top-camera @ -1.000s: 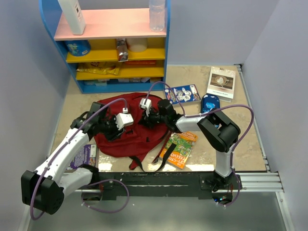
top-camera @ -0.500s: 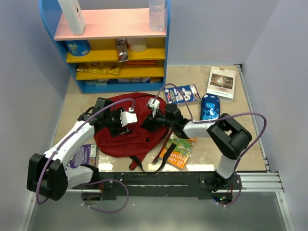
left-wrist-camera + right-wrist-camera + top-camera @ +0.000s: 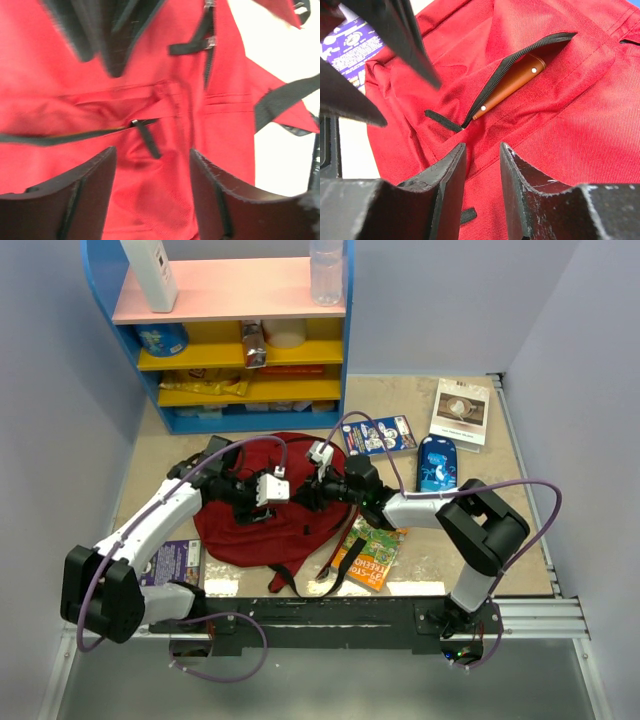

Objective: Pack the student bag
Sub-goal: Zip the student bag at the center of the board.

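The packing looks barely begun. Nearest the arm bases, a green book point(image 3: 372, 552) lies on the table just beside the student bag point(image 3: 240, 535), and a purple book point(image 3: 175, 562) lies on the bag's other side, partly under the left arm. Both are outside the bag. The bag itself lies flat in the middle of the table between the two arms. Its front pocket point(image 3: 555, 65) is part unzipped, with a brown object point(image 3: 512, 80) showing in the slit. What that is, I cannot tell.

Both arms reach inward and meet over the bag's middle, wrists tipped down at the fabric. The left gripper point(image 3: 152, 192) hovers with its fingers well apart and nothing between them, aimed at a black zip tab point(image 3: 147, 137). The right gripper point(image 3: 480, 187) sits low over the pocket with only a narrow gap between its fingers, gripping nothing, just below the pocket's pull tab point(image 3: 441, 121).

Farther off, a blue book point(image 3: 380, 434), a blue pencil case point(image 3: 436, 462) and a white booklet point(image 3: 461, 412) also wait unpacked. A shelf point(image 3: 230, 300) stands at the far wall.
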Robot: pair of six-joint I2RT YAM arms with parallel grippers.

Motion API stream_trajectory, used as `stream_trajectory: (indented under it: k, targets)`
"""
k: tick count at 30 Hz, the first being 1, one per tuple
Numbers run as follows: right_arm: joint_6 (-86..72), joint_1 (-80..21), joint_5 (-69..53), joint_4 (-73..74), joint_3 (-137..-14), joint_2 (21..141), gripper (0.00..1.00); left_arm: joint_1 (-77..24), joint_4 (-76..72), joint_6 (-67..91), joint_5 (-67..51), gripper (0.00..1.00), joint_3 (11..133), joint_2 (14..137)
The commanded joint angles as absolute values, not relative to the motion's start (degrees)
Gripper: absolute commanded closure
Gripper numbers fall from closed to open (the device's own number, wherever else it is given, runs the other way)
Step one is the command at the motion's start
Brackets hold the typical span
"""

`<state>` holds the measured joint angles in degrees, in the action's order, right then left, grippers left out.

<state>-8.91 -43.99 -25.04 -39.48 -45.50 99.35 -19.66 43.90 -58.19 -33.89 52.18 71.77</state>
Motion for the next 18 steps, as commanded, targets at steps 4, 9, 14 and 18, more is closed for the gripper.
stream_trajectory:
  k: [4, 9, 14, 18]
  targets:
    - [-8.79, -44.38, -25.05, -42.28, -44.65, 98.70, 0.64, -21.80, 46.14, -60.21, -34.99, 0.43, 53.08, 75.05]
    - [-8.00, -44.47, -25.13, -42.01, -43.77, 98.17, 0.65, -21.71, 47.01, -57.84, -33.58, 0.51, 56.51, 80.85]
    - [-7.38, -44.56, -25.14, -41.66, -42.63, 97.21, 0.66, -21.53, 46.32, -56.34, -31.99, 0.58, 59.94, 83.32]
    - [-7.21, -44.56, -25.31, -41.31, -42.36, 97.29, 0.66, -21.53, 45.96, -56.34, -32.69, 0.56, 59.15, 82.35]
